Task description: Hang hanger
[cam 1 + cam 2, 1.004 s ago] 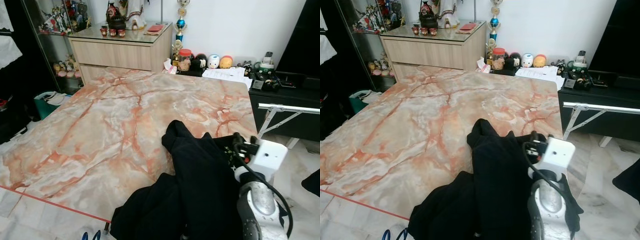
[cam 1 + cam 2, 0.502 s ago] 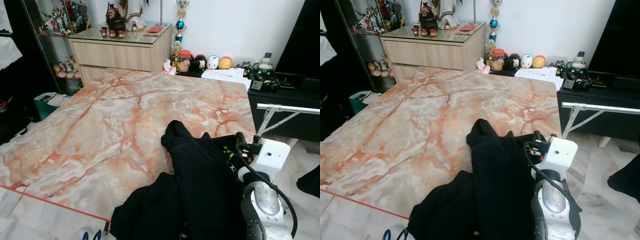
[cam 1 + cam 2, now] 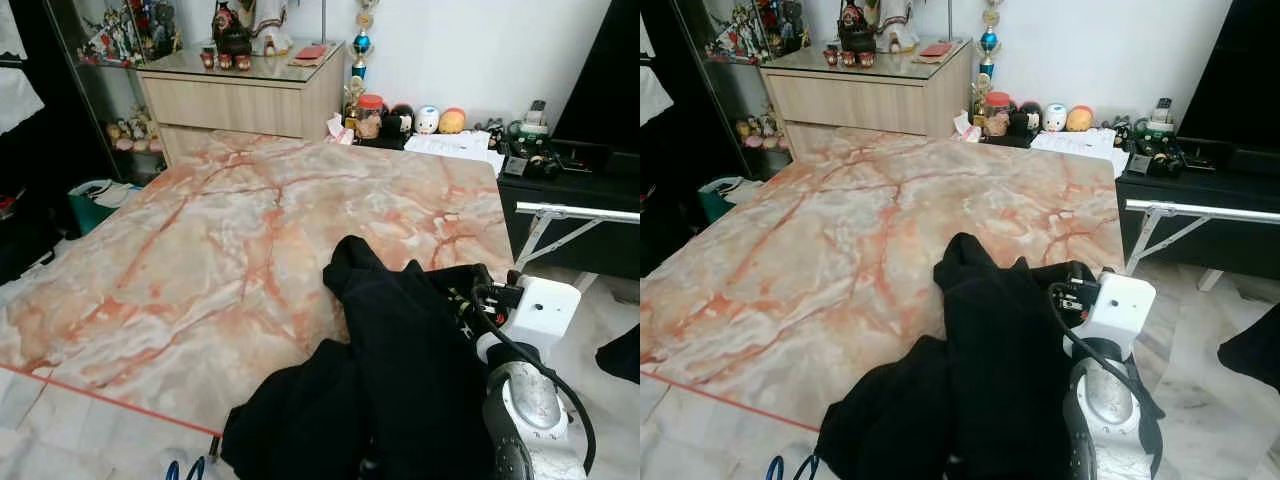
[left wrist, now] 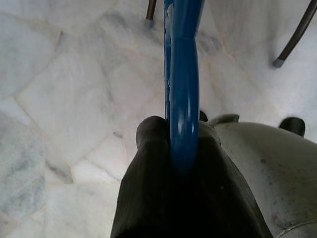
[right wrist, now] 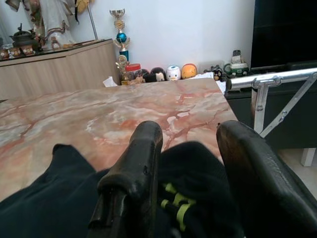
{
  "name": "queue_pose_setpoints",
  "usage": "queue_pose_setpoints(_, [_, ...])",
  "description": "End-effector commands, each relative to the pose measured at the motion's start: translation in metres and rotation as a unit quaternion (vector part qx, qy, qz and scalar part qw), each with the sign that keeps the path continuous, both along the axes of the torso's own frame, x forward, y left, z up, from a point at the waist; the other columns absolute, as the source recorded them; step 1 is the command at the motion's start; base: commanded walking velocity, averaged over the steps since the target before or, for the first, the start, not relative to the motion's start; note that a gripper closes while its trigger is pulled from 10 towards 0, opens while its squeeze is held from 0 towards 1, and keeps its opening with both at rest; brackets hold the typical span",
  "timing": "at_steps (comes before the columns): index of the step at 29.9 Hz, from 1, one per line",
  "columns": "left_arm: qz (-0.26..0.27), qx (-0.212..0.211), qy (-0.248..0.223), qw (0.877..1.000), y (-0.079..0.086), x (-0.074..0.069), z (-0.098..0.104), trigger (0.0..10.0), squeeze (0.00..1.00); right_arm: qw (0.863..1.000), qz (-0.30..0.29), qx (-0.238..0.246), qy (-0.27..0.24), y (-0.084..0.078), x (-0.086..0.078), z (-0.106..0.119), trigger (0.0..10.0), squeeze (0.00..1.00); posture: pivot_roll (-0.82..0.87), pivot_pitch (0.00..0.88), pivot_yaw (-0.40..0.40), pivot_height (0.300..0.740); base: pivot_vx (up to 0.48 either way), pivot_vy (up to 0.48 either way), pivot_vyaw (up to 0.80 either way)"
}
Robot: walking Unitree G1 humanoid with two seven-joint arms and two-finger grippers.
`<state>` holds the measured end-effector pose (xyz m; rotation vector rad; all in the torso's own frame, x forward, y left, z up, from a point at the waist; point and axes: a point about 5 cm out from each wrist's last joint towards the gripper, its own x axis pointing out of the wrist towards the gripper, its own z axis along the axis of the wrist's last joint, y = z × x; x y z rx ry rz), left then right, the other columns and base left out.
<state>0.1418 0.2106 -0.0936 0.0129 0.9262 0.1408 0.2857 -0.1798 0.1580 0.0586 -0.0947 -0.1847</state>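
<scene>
A black garment lies heaped on the near right corner of the pink marble table and hangs over its front edge. My right gripper is at the garment's right side, open, with black cloth bearing yellow-green marks lying between its fingers. Its white wrist block stands by the table's right edge. A blue hanger is clamped in my left gripper, which is shut and held low over the marble floor. The hanger's blue tips peek up below the table's front edge.
A wooden cabinet with ornaments stands behind the table. Jars and small figures and papers line the far edge. On the right are a black side unit and a metal folding frame. A teal bin sits left.
My right wrist has edged slightly right and forward along the garment. The head view has shifted a little. The garment lies as before.
</scene>
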Motion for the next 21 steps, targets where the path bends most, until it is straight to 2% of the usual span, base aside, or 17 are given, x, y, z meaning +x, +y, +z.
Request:
queue_pose_setpoints(1, [-0.001, 0.000, 0.012, 1.000, 0.0009, -0.0067, -0.0026, 10.0, 0.00, 1.000, 0.001, 0.000, -0.003, 0.0010, -0.0001, 0.0031, 10.0, 0.00, 0.05, 0.008, 0.039, 0.740, -0.307, 0.000, 0.00])
queue_pose_setpoints(14, [-0.001, 0.000, 0.019, 1.000, 0.0013, -0.0099, -0.0038, 10.0, 0.00, 1.000, -0.004, -0.003, 0.001, -0.0007, 0.0012, 0.0019, 10.0, 0.00, 0.05, 0.012, 0.035, 0.740, -0.311, 0.000, 0.00])
queue_pose_setpoints(21, [-0.002, -0.003, 0.024, 1.000, -0.0002, -0.0123, -0.0051, 10.0, 0.00, 1.000, -0.021, -0.003, 0.009, -0.0078, -0.0008, -0.0022, 10.0, 0.00, 0.05, 0.018, 0.032, 0.740, -0.312, 0.000, 0.00])
